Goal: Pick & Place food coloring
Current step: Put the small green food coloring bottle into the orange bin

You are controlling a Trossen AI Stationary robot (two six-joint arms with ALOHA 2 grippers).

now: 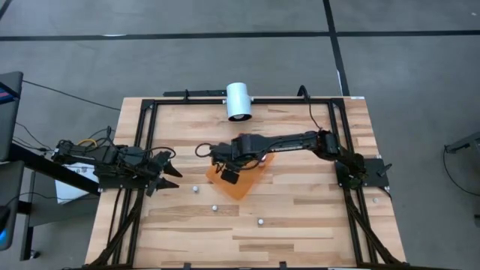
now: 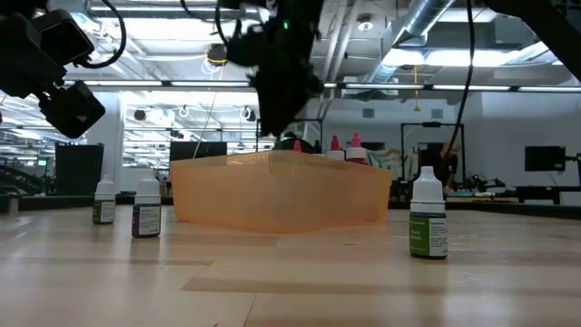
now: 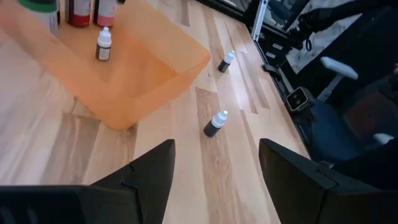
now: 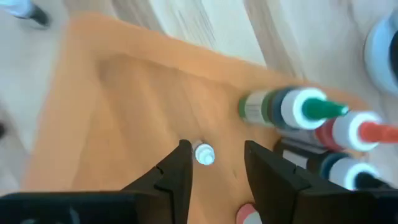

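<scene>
- The right gripper (image 4: 214, 163) is hovering over the shallow translucent orange plastic tray (image 1: 251, 182) in the middle of the table, its two dark fingers (image 4: 177, 168) standing spread with nothing pinched between them.
- A tiny pale food-coloring bottle with a white cap (image 4: 204, 154) is standing upright on the tray floor, directly below the gap between those fingers and apart from them.
- Larger bottles with green (image 4: 292, 107), red (image 4: 354, 130) and dark (image 4: 339, 169) tops are crowding one side of the tray, close together.
- The left gripper (image 3: 214, 165) is waiting at the table's left edge, jaws spread wide and empty, pointing toward the tray.
- Outside the tray, three small food-coloring bottles are standing on the pale wooden plank table (image 1: 300, 225): one (image 1: 195, 189) just beside the tray's left corner, one (image 1: 214, 207) nearer the front, one (image 1: 260, 222) farther right.
- In the low view a green-labelled small bottle (image 2: 428, 218) is standing right of the tray, and a purple-labelled one (image 2: 146, 209) and a grey-labelled one (image 2: 103, 202) are standing left of it.
- A white cylinder (image 1: 239, 100) is lying at the table's far edge.
</scene>
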